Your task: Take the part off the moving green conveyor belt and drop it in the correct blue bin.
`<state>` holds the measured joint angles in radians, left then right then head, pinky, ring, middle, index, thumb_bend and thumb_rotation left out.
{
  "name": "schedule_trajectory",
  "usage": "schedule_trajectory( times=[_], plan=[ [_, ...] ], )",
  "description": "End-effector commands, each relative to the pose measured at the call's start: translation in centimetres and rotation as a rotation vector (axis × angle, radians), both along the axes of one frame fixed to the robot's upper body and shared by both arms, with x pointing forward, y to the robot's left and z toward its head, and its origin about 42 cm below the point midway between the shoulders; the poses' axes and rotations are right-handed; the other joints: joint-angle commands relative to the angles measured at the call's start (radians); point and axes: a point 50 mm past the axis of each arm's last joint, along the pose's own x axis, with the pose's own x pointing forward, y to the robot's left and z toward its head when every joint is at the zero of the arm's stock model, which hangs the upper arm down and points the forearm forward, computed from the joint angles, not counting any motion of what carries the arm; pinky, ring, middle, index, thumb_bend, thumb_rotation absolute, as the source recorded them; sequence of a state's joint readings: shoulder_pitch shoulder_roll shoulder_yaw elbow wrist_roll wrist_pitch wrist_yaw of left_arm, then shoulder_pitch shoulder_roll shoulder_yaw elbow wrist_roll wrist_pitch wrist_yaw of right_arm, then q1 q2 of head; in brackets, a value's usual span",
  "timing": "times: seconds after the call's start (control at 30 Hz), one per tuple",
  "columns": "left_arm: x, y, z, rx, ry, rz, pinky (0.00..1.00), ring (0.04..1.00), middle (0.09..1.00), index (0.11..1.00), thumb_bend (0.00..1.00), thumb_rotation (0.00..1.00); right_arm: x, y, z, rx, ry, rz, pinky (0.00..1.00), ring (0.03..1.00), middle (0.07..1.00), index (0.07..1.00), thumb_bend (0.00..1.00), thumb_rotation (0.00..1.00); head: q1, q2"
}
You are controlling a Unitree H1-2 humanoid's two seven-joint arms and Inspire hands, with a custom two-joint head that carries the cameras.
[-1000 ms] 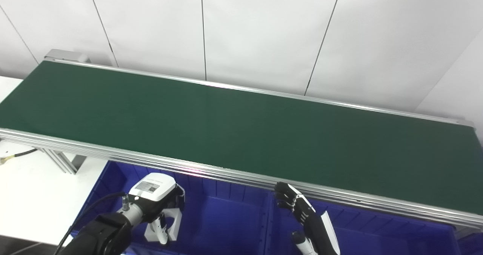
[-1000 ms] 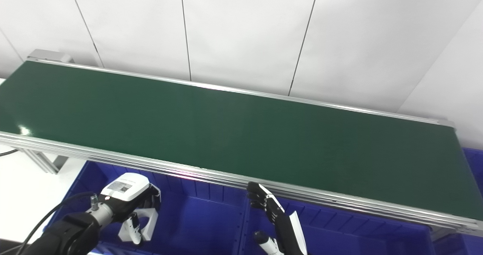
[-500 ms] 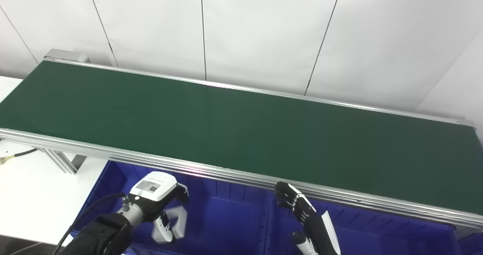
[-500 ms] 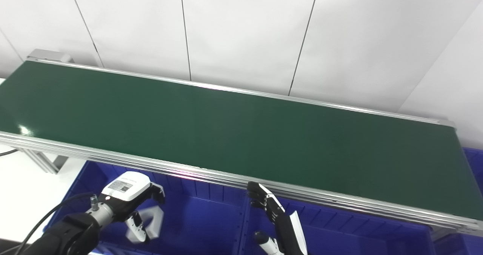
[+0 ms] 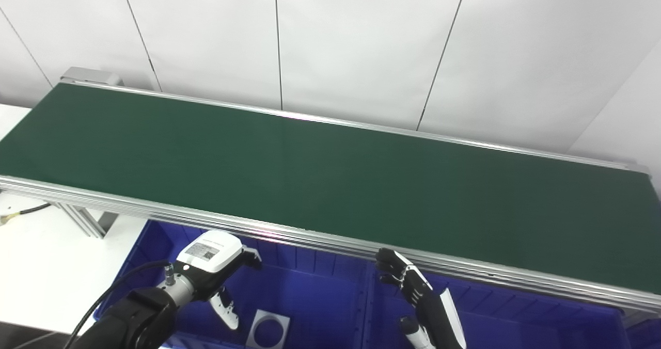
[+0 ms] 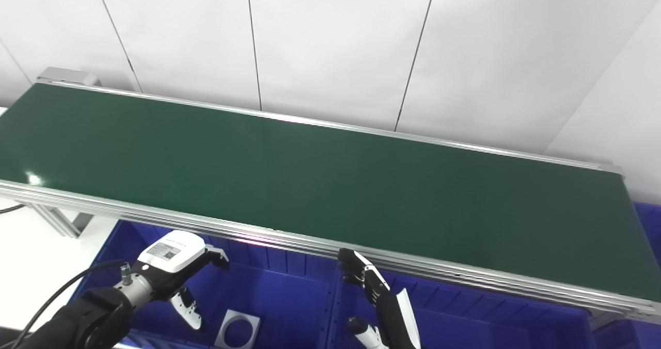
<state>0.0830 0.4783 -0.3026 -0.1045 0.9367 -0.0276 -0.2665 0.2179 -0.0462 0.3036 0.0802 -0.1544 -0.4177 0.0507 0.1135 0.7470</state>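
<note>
Left hand [image 5: 209,266] carries a small label sticker [image 5: 202,251] — QR-like print, too small to read — nothing else.

Matt green belt [image 5: 330,178], shiny metal rails [image 5: 289,234], glossy blue plastic bin [image 5: 304,297].

L: my left hand [image 5: 217,269] raised at lower left, fingers spread, holding nothing | R: my right hand [image 5: 408,287] upright at lower centre, fingers extended and slightly curled, empty

Green conveyor belt [image 5: 330,178], blue bin [image 5: 310,302], grey square part [image 5: 267,329] with round hole
</note>
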Motion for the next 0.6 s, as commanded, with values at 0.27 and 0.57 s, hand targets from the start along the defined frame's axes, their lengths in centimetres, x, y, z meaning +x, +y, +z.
schedule_trajectory(
  times=[0.27, 0.57],
  plan=[
    [-2.8, -6.2, 5.5, -0.582, -0.002, -0.041, 0.6, 0.715, 0.78, 0.745, 1.0, 0.33, 0.6, -0.5, 0.6, 0.015, -0.053, 0.005, 0.76, 0.815, 0.841, 0.842, 0.9, 0.94, -0.002, 0.006],
    [-3.1, -9.6, 1.9, -1.083, 0.048, 0.053, 0.76, 0.814, 0.828, 0.789, 0.98, 0.49, 1.0, -2.6, 0.0, -0.008, -0.051, -0.083, 0.77, 0.831, 0.881, 0.85, 0.89, 0.95, -0.06, 0.006]
  ],
)
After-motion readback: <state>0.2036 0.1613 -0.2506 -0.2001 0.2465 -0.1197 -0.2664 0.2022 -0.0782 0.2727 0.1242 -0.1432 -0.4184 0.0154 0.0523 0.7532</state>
